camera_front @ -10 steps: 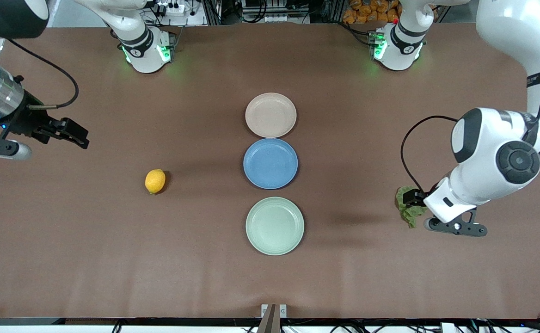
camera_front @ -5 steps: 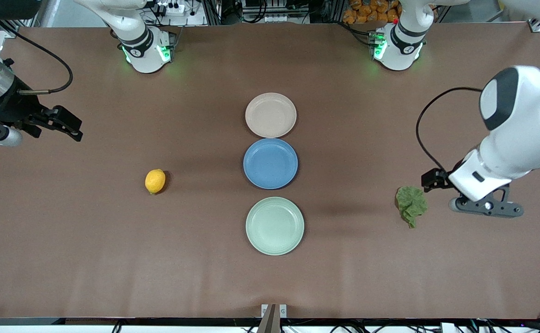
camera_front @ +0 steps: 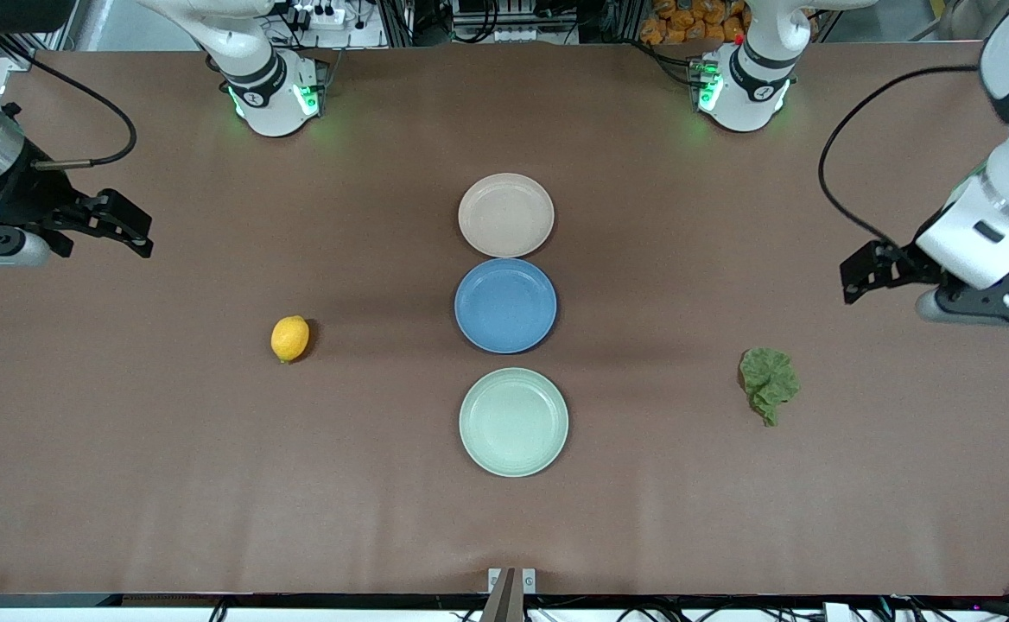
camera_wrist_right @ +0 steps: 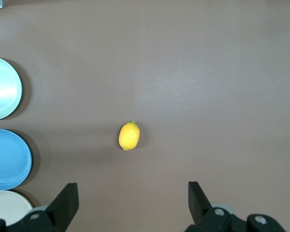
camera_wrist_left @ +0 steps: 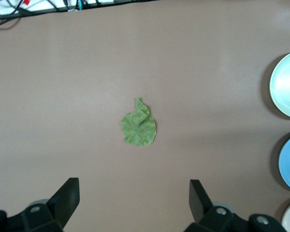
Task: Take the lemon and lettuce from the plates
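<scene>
The lemon (camera_front: 289,338) lies on the bare table toward the right arm's end, also in the right wrist view (camera_wrist_right: 129,136). The lettuce (camera_front: 768,381) lies on the bare table toward the left arm's end, also in the left wrist view (camera_wrist_left: 139,127). The beige-pink plate (camera_front: 505,214) and the mint green plate (camera_front: 513,422) are both empty. My left gripper (camera_front: 860,276) is open and empty, up over the table near the lettuce. My right gripper (camera_front: 129,231) is open and empty, up over the table at the right arm's end.
A blue plate (camera_front: 505,305) sits between the two other plates, empty. The three plates form a line down the table's middle. Both arm bases stand at the table's edge farthest from the front camera.
My left gripper has let go of the lettuce, risen and drawn away from it toward its end of the table. My right gripper has drawn back a little. The lemon and plates have not moved.
</scene>
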{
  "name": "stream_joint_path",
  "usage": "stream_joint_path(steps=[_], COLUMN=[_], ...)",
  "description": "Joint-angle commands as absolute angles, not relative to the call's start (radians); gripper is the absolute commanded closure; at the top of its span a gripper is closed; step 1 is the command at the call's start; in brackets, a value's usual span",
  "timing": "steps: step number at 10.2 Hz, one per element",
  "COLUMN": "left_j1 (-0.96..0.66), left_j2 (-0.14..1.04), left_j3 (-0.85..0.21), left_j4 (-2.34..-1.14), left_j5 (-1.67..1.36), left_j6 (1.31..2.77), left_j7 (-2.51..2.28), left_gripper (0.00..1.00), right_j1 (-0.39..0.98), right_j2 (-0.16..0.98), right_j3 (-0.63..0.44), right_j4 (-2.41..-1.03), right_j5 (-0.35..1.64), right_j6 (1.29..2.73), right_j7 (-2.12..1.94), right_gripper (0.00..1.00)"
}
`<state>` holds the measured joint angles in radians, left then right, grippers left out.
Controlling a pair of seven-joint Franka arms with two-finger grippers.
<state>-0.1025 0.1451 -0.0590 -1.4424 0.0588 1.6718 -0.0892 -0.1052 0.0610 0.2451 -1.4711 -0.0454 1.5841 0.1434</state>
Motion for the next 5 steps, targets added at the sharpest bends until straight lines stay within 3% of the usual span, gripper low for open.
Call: stream_joint_path(steps=[1,5], left_j1=[-0.097,-0.084], left_j2=[0.103,0.094], left_j3=[-0.064,-0.061], left_j4=[-1.474,-1.473], left_j5=[0.055,0.051], left_j6=[1.635,1.631], left_j7=[-0.188,-0.125], left_gripper=[0.0,0.0], right_j1=[-0.092,-0.039], right_j2=[0.043,0.043], right_j3=[0.226,0.168], right_j4=[-1.479,-1.479], right_j5=[-0.044,-0.045], right_j6=[1.577,1.575], right_j7=[0.103,0.104], right_gripper=[0.0,0.0])
